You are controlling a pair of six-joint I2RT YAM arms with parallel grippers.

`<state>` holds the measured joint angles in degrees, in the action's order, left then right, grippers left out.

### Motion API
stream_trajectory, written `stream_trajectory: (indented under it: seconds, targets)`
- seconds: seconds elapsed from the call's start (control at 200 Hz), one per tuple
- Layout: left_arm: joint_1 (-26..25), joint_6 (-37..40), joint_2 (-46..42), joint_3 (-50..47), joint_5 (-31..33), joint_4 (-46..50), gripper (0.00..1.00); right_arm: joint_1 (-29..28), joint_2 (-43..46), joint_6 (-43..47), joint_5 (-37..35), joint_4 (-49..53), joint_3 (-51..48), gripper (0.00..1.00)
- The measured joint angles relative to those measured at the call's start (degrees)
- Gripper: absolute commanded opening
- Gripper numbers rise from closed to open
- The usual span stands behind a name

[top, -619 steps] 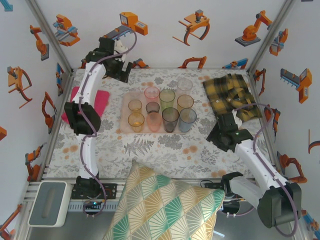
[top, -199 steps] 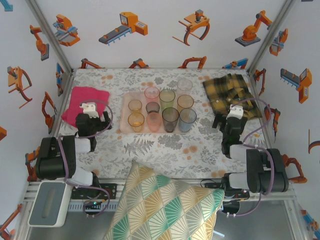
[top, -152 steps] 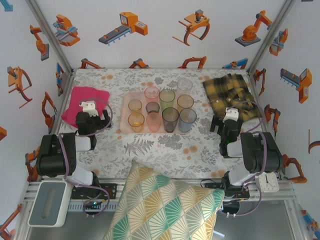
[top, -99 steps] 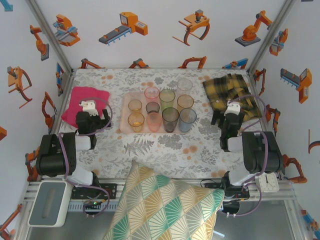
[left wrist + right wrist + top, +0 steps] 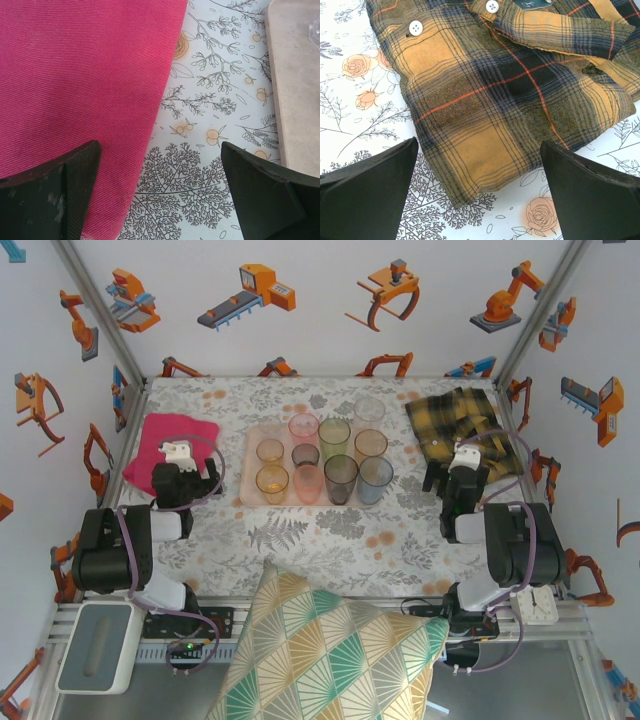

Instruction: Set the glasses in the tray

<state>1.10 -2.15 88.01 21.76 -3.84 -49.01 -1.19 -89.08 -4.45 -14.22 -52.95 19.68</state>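
The pale pink-beige tray (image 5: 252, 480) lies mid-table with several tinted glasses standing on it, among them a pink one (image 5: 303, 426), a green one (image 5: 334, 432), a grey one (image 5: 340, 476) and a blue one (image 5: 376, 477). My left gripper (image 5: 183, 478) rests folded back left of the tray, open and empty. In the left wrist view the left gripper (image 5: 160, 200) hangs over the magenta cloth's edge, with the tray (image 5: 295, 75) at the right. My right gripper (image 5: 462, 475) sits right of the tray; the right gripper (image 5: 479, 195) is open and empty over the plaid cloth.
A magenta cloth (image 5: 168, 440) lies at the left and a yellow-black plaid cloth (image 5: 462, 420) at the back right. A patterned cushion (image 5: 320, 650) covers the near middle edge. White walls enclose the floral table cover (image 5: 330, 530) on three sides.
The left arm has drawn back from reaching over the table, and both arms have moved into folded poses at the near side. The right arm settled during the last second; nothing moved in the last half second.
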Motion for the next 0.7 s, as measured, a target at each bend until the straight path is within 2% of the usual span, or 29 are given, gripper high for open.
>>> stream_trajectory:
  seconds: [0.701]
  targets:
    - [-0.39, 0.02, 0.00, 0.31, 1.27, 0.28, 0.97, 0.00, 0.00, 0.00, 0.00, 0.00, 0.00, 0.99]
